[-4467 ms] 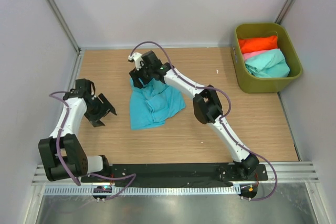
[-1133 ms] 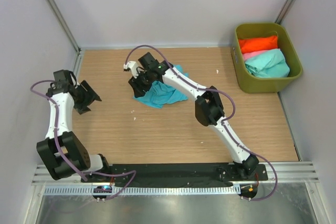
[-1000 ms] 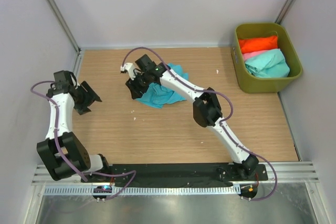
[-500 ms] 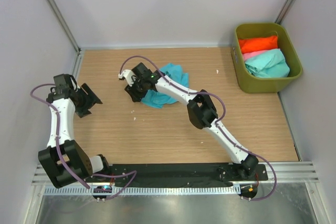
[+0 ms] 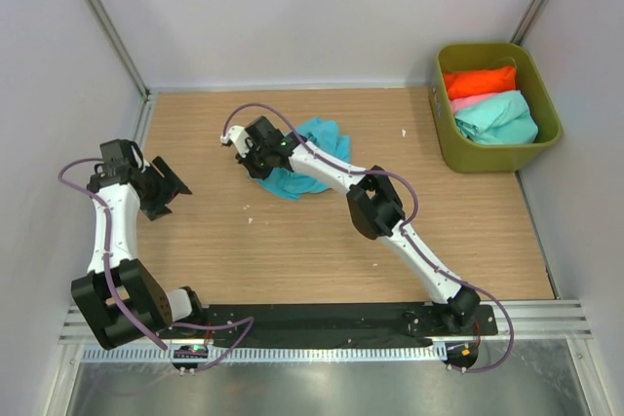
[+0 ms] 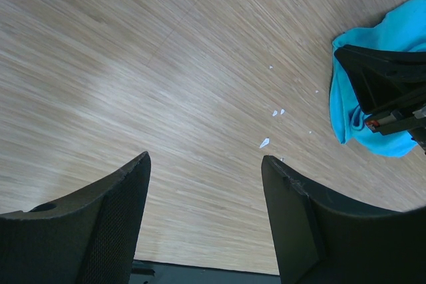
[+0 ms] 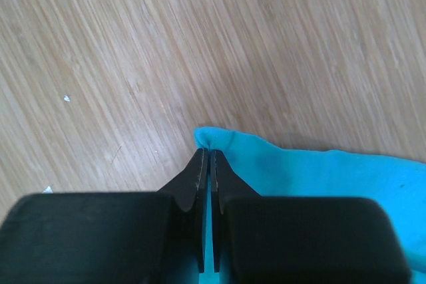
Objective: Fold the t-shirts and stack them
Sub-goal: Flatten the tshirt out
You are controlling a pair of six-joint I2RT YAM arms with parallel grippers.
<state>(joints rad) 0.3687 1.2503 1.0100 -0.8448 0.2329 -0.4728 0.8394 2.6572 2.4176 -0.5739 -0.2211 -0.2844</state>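
Turquoise corner: my right gripper (image 7: pixel 205 154) is pressed closed on one edge tip of the turquoise-blue t-shirt (image 7: pixel 313 184), low over the table (image 7: pixel 100 44).
Lie of the cloth: bunched, trailing rightward from that pinch toward the far side.
Free side: my left gripper (image 6: pixel 205 159) is spread wide, empty, well apart on the shirt's left.
Hidden: collar and sleeves are lost in folds; my right arm (image 5: pixel 322 165) covers part.
Far right: the bin (image 5: pixel 485 159) holds a mint-green t-shirt (image 5: pixel 497 116), a pink t-shirt (image 5: pixel 468 101) and an orange-red t-shirt (image 5: pixel 480 80).
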